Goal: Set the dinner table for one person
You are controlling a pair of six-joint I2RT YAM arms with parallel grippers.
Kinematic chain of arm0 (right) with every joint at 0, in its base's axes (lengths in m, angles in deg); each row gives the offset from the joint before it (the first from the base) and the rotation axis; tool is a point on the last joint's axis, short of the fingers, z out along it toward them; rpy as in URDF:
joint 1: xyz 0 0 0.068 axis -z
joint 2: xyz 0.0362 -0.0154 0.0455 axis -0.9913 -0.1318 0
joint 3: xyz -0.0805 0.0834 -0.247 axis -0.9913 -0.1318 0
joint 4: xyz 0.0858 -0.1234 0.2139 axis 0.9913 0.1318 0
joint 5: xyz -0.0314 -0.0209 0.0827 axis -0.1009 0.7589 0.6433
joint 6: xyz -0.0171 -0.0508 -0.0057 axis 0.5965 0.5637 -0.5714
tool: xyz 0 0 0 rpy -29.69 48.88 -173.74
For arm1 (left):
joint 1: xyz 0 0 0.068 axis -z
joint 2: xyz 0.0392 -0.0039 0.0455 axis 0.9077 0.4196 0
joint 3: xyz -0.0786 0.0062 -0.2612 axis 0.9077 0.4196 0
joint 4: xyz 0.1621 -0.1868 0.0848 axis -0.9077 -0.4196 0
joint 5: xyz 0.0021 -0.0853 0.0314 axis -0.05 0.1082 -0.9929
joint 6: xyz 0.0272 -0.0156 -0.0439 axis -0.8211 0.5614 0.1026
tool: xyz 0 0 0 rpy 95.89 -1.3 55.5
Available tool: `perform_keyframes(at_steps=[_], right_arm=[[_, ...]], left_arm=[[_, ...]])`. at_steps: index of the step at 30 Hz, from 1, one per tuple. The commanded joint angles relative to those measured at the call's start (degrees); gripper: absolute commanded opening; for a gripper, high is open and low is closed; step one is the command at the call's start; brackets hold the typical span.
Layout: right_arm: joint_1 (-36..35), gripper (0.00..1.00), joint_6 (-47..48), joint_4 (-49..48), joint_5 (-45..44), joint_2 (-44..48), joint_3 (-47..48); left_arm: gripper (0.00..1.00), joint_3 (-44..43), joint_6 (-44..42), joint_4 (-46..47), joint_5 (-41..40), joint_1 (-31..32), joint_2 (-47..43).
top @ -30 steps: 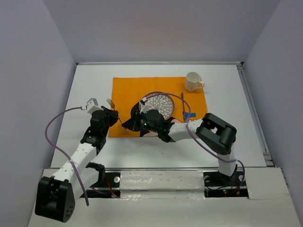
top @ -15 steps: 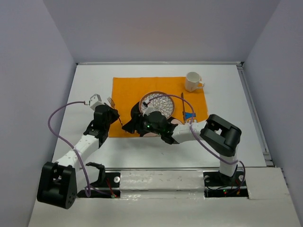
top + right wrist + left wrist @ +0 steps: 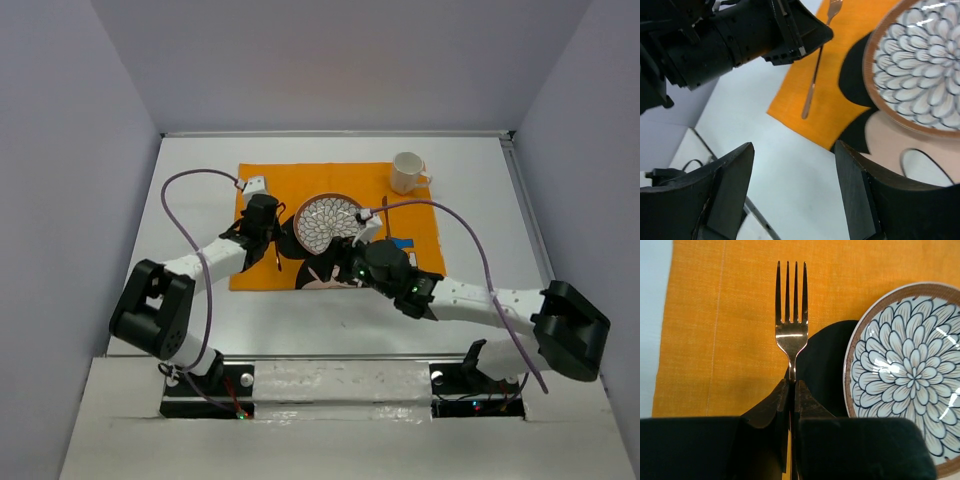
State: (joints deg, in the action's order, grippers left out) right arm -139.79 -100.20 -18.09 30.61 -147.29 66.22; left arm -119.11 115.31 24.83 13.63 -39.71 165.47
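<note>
Left wrist view: the left gripper [image 3: 791,386] has both fingers clenched on the thin handle of a copper-coloured metal fork [image 3: 790,335], just behind the fork's neck. The tines point away from the camera. The fork lies over an orange rectangular cloth mat [image 3: 710,315] printed with a black cartoon figure; whether the fork touches the cloth cannot be told. To the fork's right sits a round ceramic plate [image 3: 910,370] with a brown rim and a blue-and-white petal pattern.

Right wrist view: the right gripper [image 3: 793,150] has its fingers spread wide and released, with nothing between them. It hangs over the mat, just inside the mat's near edge. The fork's handle end lies close to that near edge, and the left gripper clamps the handle further up.

Top external view: the dinner table [image 3: 190,180], a large flat white rectangular top with a thin metal rim, carries everything. The mat occupies its middle, nearer the far edge. The plate stands at the mat's centre, the fork near the mat's left edge. A white ceramic mug [image 3: 407,172] stands at the mat's far right corner.
</note>
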Motion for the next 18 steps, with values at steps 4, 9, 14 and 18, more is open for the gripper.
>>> perform_keyframes(at_steps=[4,9,14,18], right_arm=[[1.99,0.71,5.21,11.85,-7.17,14.50,-8.00],[2.52,0.71,5.56,16.42,-7.69,21.45,-11.52],[2.52,0.71,5.91,19.24,-8.92,24.27,-12.41],[2.52,0.71,6.18,19.42,-8.93,23.75,-12.41]], left_arm=[[0.00,-5.03,-9.31,0.55,-2.59,1.07,6.11],[0.00,-7.22,-11.16,1.88,-3.81,0.98,9.63],[0.00,-8.02,-12.13,2.49,-3.55,1.07,12.62],[0.00,-8.19,-13.09,3.98,-3.64,0.98,14.38]])
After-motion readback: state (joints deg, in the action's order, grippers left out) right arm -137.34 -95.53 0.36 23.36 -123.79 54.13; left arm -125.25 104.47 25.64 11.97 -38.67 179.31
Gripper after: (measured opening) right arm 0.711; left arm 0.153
